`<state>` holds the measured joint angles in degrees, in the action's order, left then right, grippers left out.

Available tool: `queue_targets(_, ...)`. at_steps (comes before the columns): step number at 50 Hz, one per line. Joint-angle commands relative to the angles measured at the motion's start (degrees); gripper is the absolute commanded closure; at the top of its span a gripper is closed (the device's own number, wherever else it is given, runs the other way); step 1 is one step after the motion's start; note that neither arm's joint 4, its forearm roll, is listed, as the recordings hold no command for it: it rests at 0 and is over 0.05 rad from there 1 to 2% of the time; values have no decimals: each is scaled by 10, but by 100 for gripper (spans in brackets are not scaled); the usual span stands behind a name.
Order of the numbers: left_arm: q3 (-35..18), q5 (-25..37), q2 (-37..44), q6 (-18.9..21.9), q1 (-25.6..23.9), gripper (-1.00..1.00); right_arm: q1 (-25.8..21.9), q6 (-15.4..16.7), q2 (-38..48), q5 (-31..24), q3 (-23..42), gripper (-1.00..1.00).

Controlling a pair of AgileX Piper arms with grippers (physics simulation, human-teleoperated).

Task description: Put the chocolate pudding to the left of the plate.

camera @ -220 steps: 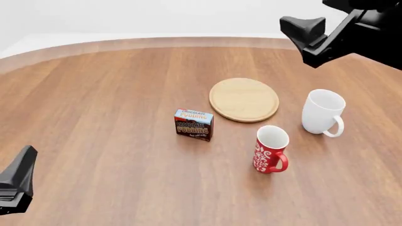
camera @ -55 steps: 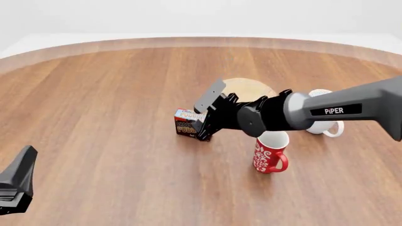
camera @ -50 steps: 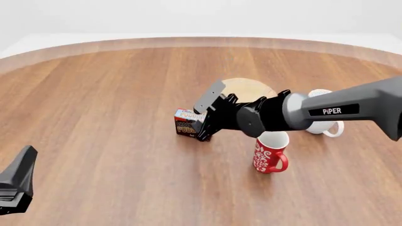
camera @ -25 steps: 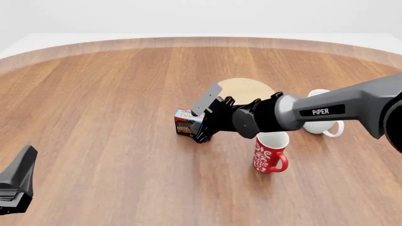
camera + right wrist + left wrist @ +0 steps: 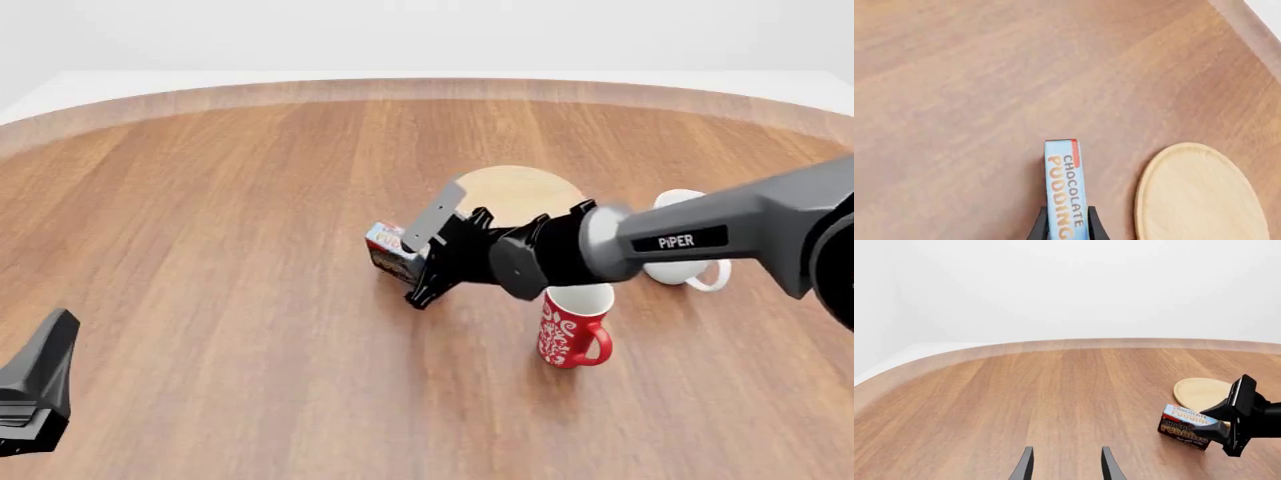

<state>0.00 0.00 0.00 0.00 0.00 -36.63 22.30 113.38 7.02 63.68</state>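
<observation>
The chocolate pudding (image 5: 388, 247) is a small carton with a dark brown front and a light blue top. It sits tilted just left of the plate (image 5: 527, 190), a round light-wood disc. My right gripper (image 5: 419, 260) reaches in from the right and is shut on the carton's right end. In the right wrist view the fingers (image 5: 1039, 228) clamp both faces of the chocolate pudding (image 5: 1063, 182), with the plate (image 5: 1201, 195) beside it. My left gripper (image 5: 1066, 467) is open and holds nothing, far from the chocolate pudding (image 5: 1182, 425). It shows at the lower left corner (image 5: 34, 395) of the front view.
A red patterned mug (image 5: 574, 325) stands under the right arm, close to its forearm. A white mug (image 5: 697, 270) is partly hidden behind that arm. The wooden table (image 5: 240, 200) has a curved far edge.
The right arm came in from the upper right and closed its gripper on the pudding carton. In the last half second the carton tipped and shifted slightly left and up. The left arm stayed still.
</observation>
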Motion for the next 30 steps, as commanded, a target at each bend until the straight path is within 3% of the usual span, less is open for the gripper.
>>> queue_targets(1,0,0,0,0,0,-100,-25,-34,-20,7,-21,100)
queue_targets(8,0,0,0,0,0,-100,-40,-50,-51,-8,-28,100)
queue_targets(18,0,0,0,0,0,-100,-41,-43,-92,-22,-37,100)
queue_targets(30,0,0,0,0,0,-100,-20,-36,-117,-72,14,100)
